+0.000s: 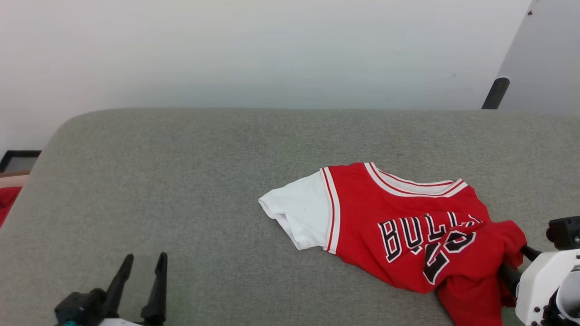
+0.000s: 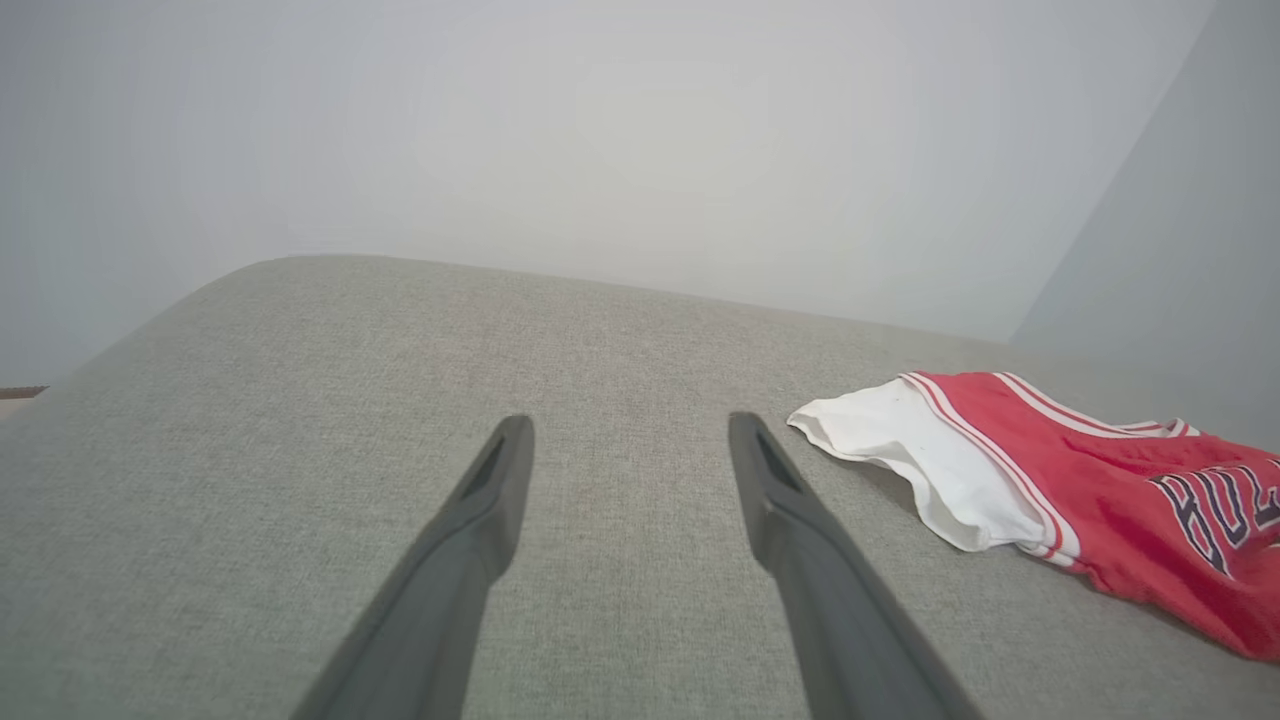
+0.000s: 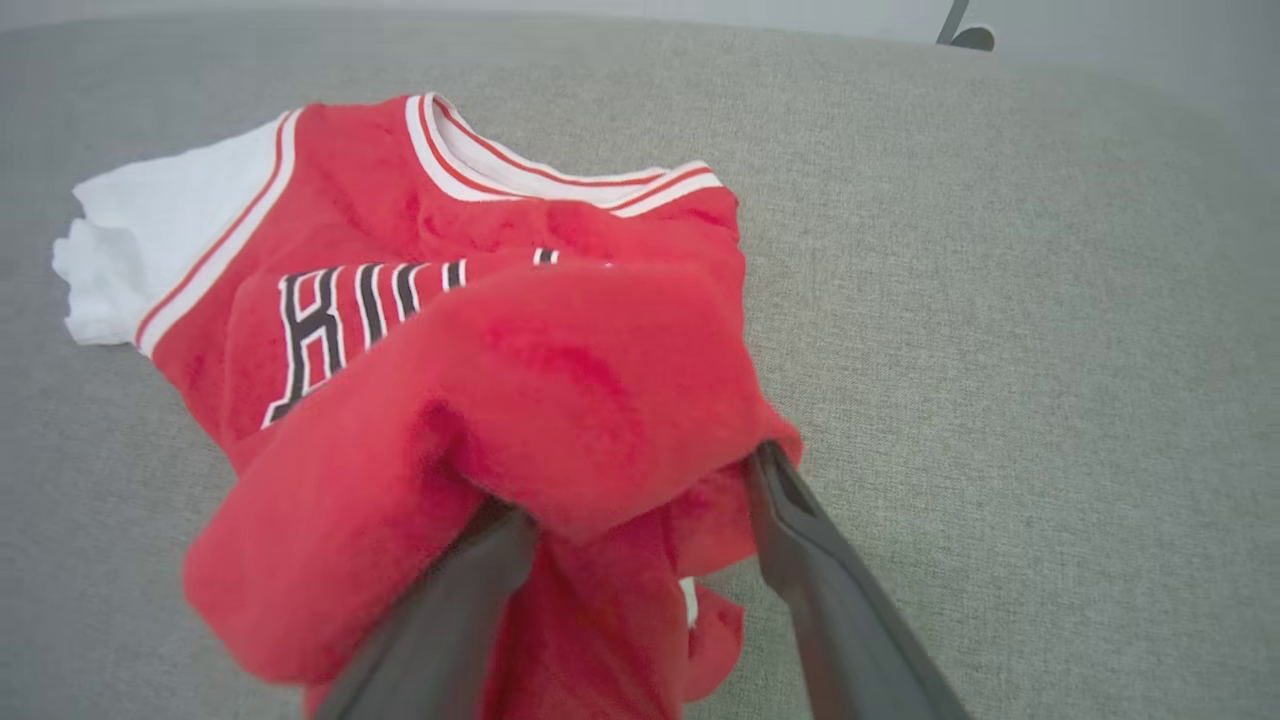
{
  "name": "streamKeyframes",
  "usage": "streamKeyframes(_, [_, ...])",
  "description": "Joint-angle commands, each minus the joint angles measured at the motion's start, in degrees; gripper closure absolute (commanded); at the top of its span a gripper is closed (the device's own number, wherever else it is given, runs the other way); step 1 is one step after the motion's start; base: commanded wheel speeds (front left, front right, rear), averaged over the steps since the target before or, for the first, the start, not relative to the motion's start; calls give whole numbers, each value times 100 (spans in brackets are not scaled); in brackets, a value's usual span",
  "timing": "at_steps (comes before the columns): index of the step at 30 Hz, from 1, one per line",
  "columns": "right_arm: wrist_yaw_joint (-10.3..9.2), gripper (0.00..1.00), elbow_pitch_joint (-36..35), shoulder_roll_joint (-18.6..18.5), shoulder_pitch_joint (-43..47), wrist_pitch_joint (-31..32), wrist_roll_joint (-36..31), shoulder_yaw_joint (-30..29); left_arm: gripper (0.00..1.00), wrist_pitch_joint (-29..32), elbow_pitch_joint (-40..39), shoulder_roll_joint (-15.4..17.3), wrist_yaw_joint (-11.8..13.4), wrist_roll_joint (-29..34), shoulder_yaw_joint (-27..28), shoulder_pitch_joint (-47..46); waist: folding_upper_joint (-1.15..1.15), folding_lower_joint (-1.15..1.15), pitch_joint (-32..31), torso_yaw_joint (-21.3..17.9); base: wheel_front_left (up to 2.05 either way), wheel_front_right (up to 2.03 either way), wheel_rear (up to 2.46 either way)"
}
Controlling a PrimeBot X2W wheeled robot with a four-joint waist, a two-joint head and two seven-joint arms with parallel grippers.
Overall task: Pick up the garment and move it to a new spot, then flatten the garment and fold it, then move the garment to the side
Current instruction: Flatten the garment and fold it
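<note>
The garment (image 1: pixel 398 217) is a red jersey with a white sleeve and black "BULLS" lettering. It lies crumpled on the grey cushion (image 1: pixel 181 181), right of centre. My right gripper (image 1: pixel 509 262) is pushed into its bunched red lower edge. In the right wrist view the garment (image 3: pixel 450 300) humps over the left finger of that gripper (image 3: pixel 640 490). The fingers stand apart with cloth between them. My left gripper (image 1: pixel 146 258) is open over bare cushion at the lower left. From the left wrist, the same gripper (image 2: pixel 630 425) has the garment (image 2: pixel 1100 480) off to its right.
The cushion's rounded back edge meets a pale wall. A dark slanted leg (image 1: pixel 496 93) stands behind it at the upper right. Off the cushion's left edge lie a red item (image 1: pixel 7 199) and a black frame (image 1: pixel 18 158).
</note>
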Motion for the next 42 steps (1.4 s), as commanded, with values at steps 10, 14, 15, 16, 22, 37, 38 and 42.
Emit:
streamKeyframes(10, [-6,0,-645,124,292,75,173,-471,0,-30,-197,45,68,46,134,153,0,0,16,-97,0,0,0])
streamKeyframes(14, [-6,0,-908,155,296,169,227,-634,0,-31,-248,70,71,77,134,131,0,0,62,-74,0,0,0])
streamKeyframes(15, [-6,0,-984,162,308,204,242,-662,0,-31,-256,73,76,75,137,127,0,0,67,-63,0,0,0])
streamKeyframes(16, [-6,0,-1070,156,323,212,224,-710,0,-31,-264,77,81,75,140,128,0,0,73,-53,0,0,0])
streamKeyframes(22, [-6,0,-1456,197,328,280,105,-961,0,-28,-315,71,85,88,152,170,0,0,120,-25,0,0,0])
streamKeyframes(37, [-5,0,-272,126,-694,459,-59,-1047,0,-18,-292,11,-34,218,-125,-282,0,0,639,346,0,0,0])
streamKeyframes(38, [-5,0,-128,76,-791,504,-81,-1025,0,-17,-272,-3,-38,231,-160,-334,0,0,681,390,0,0,0])
streamKeyframes(42, [-5,0,448,34,-1124,694,-55,-970,0,-12,-198,-50,-84,249,-297,-532,0,0,854,569,0,0,0])
